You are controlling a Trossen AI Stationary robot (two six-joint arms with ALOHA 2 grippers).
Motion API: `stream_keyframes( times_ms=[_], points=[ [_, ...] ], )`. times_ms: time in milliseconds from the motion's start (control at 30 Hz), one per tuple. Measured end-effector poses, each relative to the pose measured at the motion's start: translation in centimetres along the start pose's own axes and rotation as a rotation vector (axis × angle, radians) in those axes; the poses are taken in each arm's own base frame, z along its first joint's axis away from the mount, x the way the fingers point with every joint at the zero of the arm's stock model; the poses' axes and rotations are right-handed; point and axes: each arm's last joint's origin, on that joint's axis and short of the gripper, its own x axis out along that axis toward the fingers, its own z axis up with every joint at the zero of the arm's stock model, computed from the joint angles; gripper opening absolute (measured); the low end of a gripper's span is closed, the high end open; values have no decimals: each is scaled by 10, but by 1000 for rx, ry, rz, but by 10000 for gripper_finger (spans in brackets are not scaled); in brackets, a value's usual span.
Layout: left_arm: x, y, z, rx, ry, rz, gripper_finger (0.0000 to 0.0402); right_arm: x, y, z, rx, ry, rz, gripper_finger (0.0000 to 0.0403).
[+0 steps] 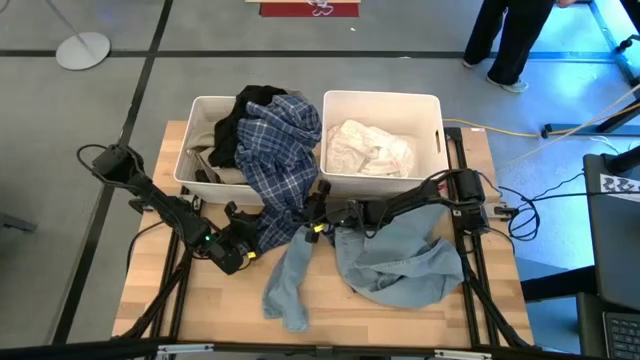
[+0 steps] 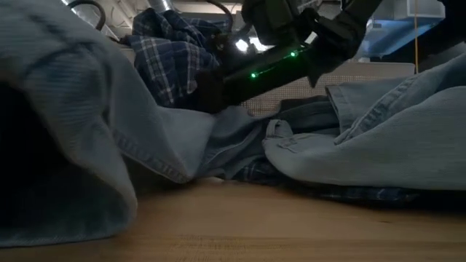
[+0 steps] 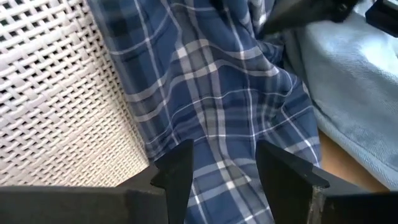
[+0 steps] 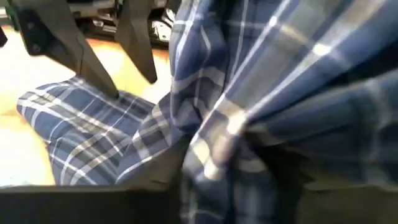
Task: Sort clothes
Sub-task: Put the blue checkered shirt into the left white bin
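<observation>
Wooden tabletop (image 1: 200,300) below me, my right gripper (image 1: 318,212) bunches the plaid shirt (image 1: 280,150) hanging from the left bin (image 1: 200,110), my left gripper (image 3: 221,168) open beside it; lifting high should clear the rim.

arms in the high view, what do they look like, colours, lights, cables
Both arms are dark, slim and jointed. The left arm ends in a black gripper with a small green light and a yellow spot near the wrist. The right arm has black cables looping at its base, and its gripper shows yellow-green lights too.
</observation>
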Motion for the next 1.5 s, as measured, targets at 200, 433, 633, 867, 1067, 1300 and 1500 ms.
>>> stream_keyframes(
  times_ms=[200,433,633,867,1067,1300,1500],
  points=[
    [-2,-5,6,4,18,-33,164,-11,-8,29,-34,-59,-6,13],
    [-11,-19,22,50,-1,-91,164,-46,-15,71,-95,-115,-1,16],
    [-25,-20,41,14,-28,-139,164,-70,-15,92,-118,-132,17,13],
    [-44,-8,69,-18,-98,-208,164,-87,-19,114,-186,-215,5,9],
    [-55,6,87,-48,-182,-204,164,-96,-30,155,-261,-340,-43,5],
    [-65,22,101,-50,-236,-225,164,-107,-47,204,-389,-457,-137,7],
    [-76,34,120,-51,-339,-244,164,-104,-83,222,-411,-539,-153,8]
  ],
)
